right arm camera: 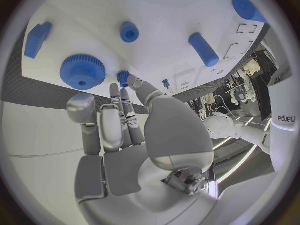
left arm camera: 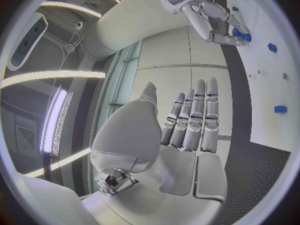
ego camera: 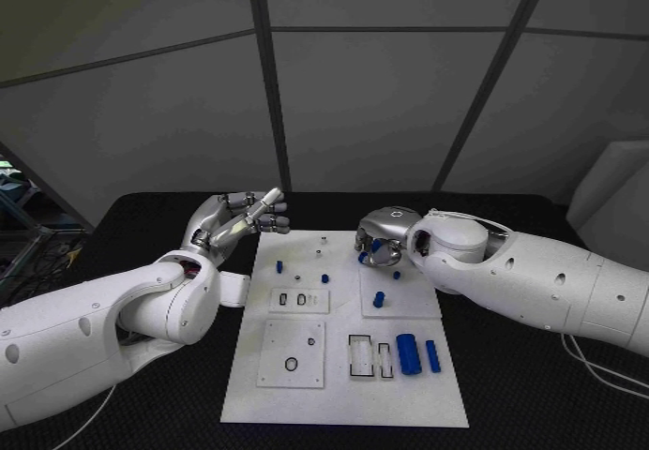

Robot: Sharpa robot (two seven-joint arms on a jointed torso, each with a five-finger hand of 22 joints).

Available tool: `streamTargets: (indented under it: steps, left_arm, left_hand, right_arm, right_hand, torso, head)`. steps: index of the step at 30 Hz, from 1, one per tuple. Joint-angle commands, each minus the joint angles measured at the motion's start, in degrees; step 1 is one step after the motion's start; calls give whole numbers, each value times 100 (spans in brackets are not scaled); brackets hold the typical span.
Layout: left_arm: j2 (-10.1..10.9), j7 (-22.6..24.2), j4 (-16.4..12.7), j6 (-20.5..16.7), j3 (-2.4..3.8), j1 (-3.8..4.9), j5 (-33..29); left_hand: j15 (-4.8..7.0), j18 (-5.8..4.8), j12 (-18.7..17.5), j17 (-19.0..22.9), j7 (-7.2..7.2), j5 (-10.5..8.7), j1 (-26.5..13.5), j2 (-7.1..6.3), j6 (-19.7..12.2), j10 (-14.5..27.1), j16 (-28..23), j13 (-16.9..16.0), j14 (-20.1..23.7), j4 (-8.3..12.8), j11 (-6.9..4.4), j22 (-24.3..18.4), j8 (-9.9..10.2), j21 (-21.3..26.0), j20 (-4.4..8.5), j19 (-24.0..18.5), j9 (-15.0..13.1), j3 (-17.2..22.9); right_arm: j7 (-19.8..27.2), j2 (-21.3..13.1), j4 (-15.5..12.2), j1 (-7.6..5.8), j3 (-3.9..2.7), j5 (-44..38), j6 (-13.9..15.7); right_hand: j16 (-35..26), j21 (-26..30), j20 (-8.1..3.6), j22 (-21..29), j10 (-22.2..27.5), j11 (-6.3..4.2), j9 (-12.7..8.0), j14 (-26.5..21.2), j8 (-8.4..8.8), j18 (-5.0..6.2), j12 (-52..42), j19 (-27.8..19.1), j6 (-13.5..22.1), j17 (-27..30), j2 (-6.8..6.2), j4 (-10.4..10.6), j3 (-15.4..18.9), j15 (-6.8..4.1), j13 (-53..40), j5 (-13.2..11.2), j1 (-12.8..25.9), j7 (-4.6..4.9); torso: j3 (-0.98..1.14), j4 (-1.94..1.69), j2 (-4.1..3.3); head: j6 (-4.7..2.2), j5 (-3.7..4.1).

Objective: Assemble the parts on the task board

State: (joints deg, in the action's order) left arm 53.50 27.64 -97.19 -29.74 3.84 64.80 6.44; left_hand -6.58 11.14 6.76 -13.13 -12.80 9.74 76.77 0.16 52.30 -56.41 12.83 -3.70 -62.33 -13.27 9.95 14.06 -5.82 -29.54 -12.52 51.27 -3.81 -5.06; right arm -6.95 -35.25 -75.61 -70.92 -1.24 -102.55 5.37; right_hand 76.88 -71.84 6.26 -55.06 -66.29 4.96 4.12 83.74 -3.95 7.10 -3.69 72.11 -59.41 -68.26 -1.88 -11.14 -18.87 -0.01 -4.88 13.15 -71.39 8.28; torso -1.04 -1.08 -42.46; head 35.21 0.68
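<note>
The white task board (ego camera: 345, 394) lies in the middle of the black table. My right hand (ego camera: 383, 239) hangs over its far right part, beside a blue gear (ego camera: 367, 254) (right arm camera: 82, 71). Its thumb and fingertips (right arm camera: 115, 90) stand close on either side of a small blue toothed part (right arm camera: 123, 76) on the board; I cannot tell whether they grip it. A blue peg (right arm camera: 129, 31) and a short blue cylinder (ego camera: 380, 300) (right arm camera: 203, 49) stand nearer on the board. My left hand (ego camera: 250, 216) (left arm camera: 187, 130) is raised off the board's far left corner, fingers stretched out, holding nothing.
Two larger blue cylinders (ego camera: 407, 353) (ego camera: 433, 354) lie by rectangular slots (ego camera: 360, 356) near the board's front right. Small blue pegs (ego camera: 279, 266) (ego camera: 324, 278) stand on the left half. A black ring (ego camera: 291, 363) sits on an inset plate. A blue block (right arm camera: 37, 37) is near the gear.
</note>
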Motion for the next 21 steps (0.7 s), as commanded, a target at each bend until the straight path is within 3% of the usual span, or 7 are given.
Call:
streamTargets:
  steps: [1,15,21]
  left_arm:
    - [-1,25,-1,93,5,6,9]
    - [-11,20,20,103,5,6,9]
    - [-3,16,25,105,5,6,9]
  left_hand:
    - [-20,-88,-22,-6,-1,-25,1,67,-23,32,-21,5,16,-2,-1,6,22,-39,-7,-27,6,-25]
    - [-23,-89,-28,-9,-3,-25,0,69,-24,37,-29,5,21,-2,1,7,26,-41,-9,-33,5,-28]
    - [-23,-89,-28,-9,-3,-25,0,69,-24,37,-29,5,21,-2,1,7,26,-41,-9,-33,5,-28]
  right_arm:
    - [67,33,39,-14,-3,57,-169]
    - [108,139,163,-13,-2,98,-253]
    - [114,98,125,-12,-1,67,51]
  right_hand:
    - [37,-34,-7,-5,-25,2,9,304,5,-64,-26,32,-13,-9,9,2,-42,16,-7,12,-30,20]
    - [74,-75,-7,-47,-89,-1,18,298,-5,-67,-32,25,-59,-32,20,44,-146,14,-20,8,-52,26]
    - [155,-196,-56,-211,-466,-86,116,303,-165,-85,-163,79,-433,-112,165,23,-398,-54,-123,-71,-282,-9]
  torso:
    - [0,6,-9]
    - [-1,8,-14]
    - [-1,13,-11]
  head:
    - [7,-9]
    - [51,-22]
    - [57,-33]
